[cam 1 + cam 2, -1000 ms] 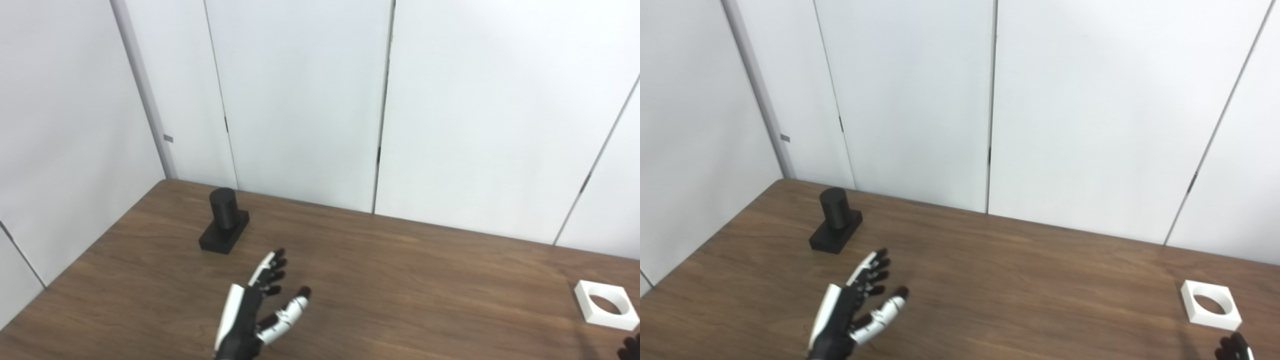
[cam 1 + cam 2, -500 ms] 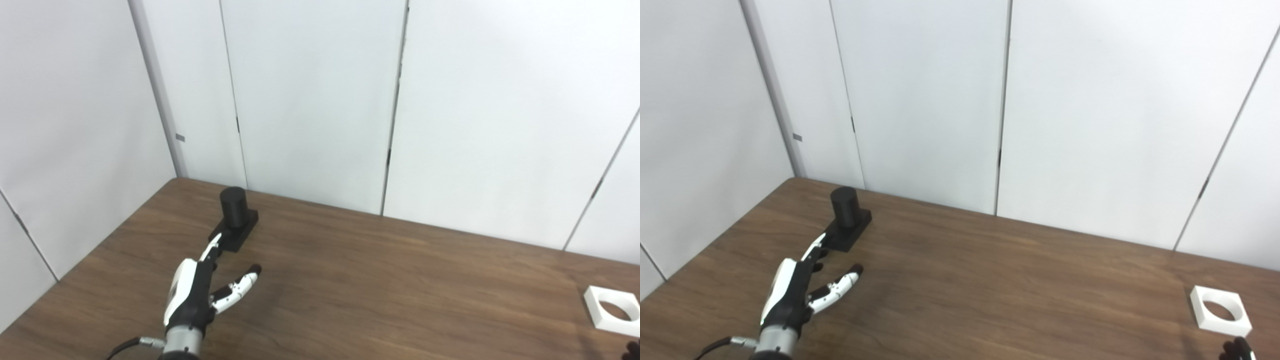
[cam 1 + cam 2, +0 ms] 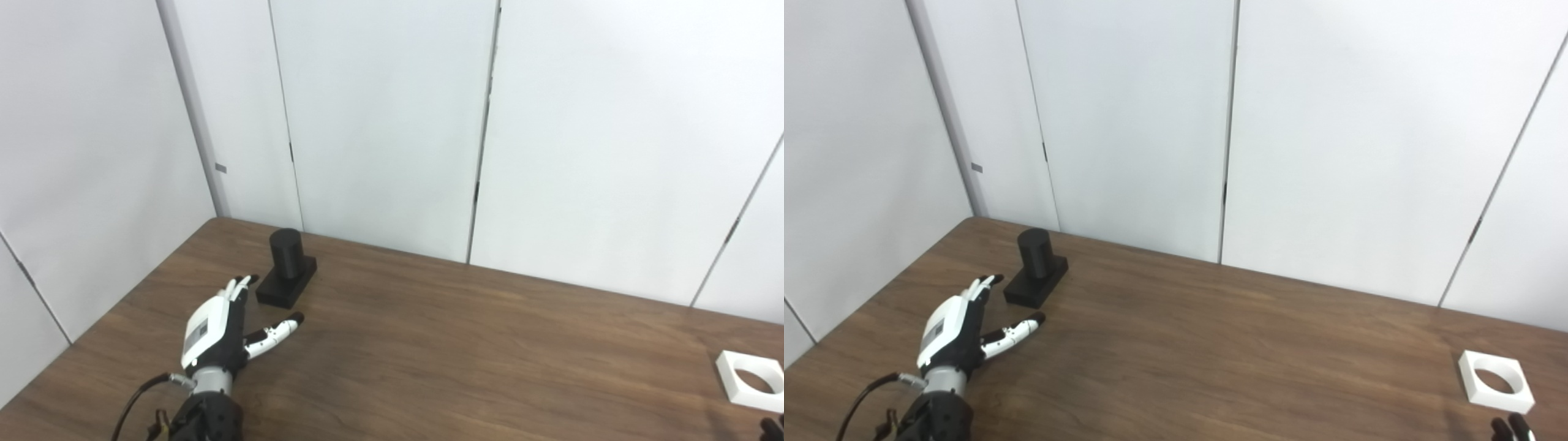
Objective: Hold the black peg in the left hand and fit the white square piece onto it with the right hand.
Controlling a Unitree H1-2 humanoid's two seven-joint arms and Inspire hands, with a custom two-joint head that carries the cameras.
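The black peg [image 3: 286, 267], a short cylinder on an oblong black base, stands upright at the far left of the brown table [image 3: 465, 355]. My left hand [image 3: 222, 331] is open just left of and in front of the base, fingers stretched toward it, thumb spread to the right, not touching it. The white square piece [image 3: 1496, 381] with a round hole lies flat near the table's right front. Only the dark fingertips of my right hand [image 3: 1510, 429] show at the bottom right corner, just in front of the white piece.
White wall panels [image 3: 392, 122] close off the table's back and left sides. The left arm's wrist and a black cable [image 3: 138, 404] show at the bottom left. Bare wood stretches between the peg and the white piece.
The camera swung left during the first half second. My left hand has moved left and forward, from the table's middle to beside the peg's base. The peg and the white piece stay put.
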